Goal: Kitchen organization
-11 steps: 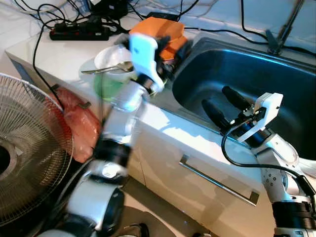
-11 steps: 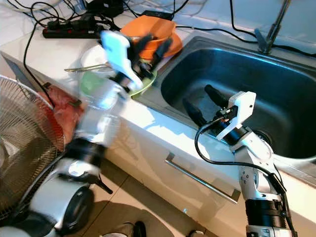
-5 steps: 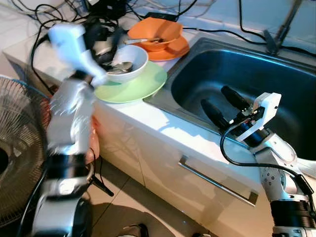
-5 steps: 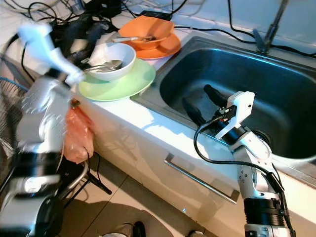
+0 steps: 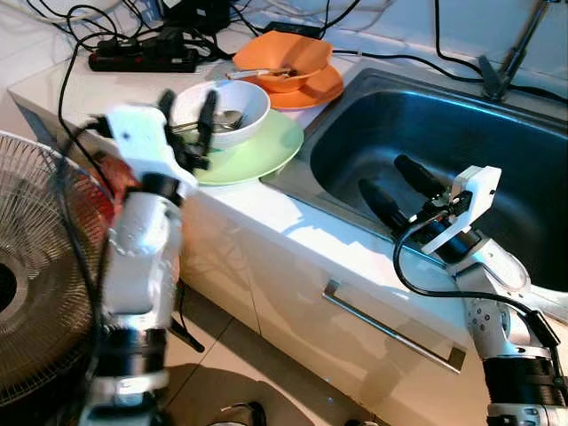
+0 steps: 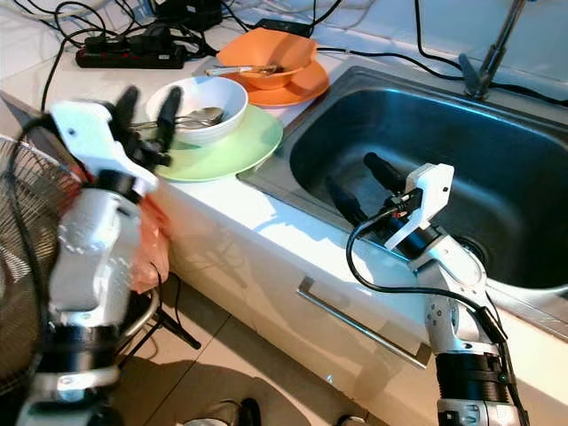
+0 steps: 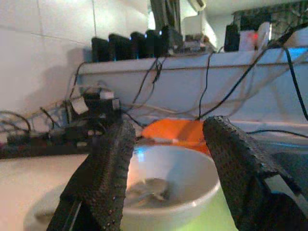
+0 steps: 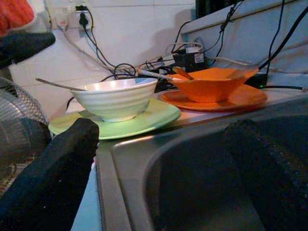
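Here, left end effector (image 5: pixel 186 120) (spread) beside white bowl (image 5: pixel 232 102)

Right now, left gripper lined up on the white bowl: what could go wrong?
1. The left gripper is open at the white bowl, which sits loose on the green plate; a push could slide both.
2. Spoons lying in the bowl may tip out on lifting.
3. Cables trail beside the arm; snag risk.
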You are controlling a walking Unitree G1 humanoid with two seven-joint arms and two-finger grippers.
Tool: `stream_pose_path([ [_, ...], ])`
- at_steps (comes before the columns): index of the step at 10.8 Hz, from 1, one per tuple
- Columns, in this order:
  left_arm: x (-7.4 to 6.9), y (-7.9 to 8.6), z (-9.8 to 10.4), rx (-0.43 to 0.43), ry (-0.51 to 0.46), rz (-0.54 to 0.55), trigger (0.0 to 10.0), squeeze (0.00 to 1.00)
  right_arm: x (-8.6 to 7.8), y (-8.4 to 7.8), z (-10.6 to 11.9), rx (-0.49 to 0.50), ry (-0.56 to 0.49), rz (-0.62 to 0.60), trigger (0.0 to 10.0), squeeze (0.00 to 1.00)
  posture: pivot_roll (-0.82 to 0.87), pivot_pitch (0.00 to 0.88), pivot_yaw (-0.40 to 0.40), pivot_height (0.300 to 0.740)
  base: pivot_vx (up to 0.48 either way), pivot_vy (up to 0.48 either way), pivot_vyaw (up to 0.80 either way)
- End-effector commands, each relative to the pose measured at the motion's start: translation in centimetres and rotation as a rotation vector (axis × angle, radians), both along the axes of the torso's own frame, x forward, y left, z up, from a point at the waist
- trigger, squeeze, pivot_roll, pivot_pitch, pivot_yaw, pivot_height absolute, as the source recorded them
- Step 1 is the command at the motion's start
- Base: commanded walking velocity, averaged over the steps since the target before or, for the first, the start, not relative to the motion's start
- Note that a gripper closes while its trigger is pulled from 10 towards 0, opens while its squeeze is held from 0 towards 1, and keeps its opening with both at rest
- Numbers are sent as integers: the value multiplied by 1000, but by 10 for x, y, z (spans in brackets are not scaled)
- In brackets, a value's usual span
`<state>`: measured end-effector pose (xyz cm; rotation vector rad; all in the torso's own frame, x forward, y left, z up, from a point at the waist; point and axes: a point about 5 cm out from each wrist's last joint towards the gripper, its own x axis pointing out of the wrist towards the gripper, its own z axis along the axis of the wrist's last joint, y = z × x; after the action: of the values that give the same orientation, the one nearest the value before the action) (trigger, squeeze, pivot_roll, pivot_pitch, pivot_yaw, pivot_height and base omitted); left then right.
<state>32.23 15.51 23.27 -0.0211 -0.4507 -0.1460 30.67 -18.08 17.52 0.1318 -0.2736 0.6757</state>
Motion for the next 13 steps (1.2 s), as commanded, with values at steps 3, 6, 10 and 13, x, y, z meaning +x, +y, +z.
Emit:
stream_pose_path([
  [3, -8, 5, -12, -41, 25, 21, 10000, 0, -2, 0, -13, 8, 44, 6, 10000, 0, 48, 101, 83, 740, 0, 0, 0],
  [6, -13, 25, -12, -12, 31, 78, 10000, 0, -1, 0, -13, 6, 44, 9, 10000, 0, 56, 97, 78, 740, 0, 0, 0],
  [10, -16, 32, -11, 98, 46, 25, 10000, 0, 0, 0, -14, 6, 50, 11, 10000, 0, 65, 110, 70, 740, 0, 0, 0],
  [13, -11, 40, -14, 169, 76, -24, 10000, 0, 2, 1, -13, 4, 50, 15, 10000, 0, 65, 111, 67, 740, 0, 0, 0],
])
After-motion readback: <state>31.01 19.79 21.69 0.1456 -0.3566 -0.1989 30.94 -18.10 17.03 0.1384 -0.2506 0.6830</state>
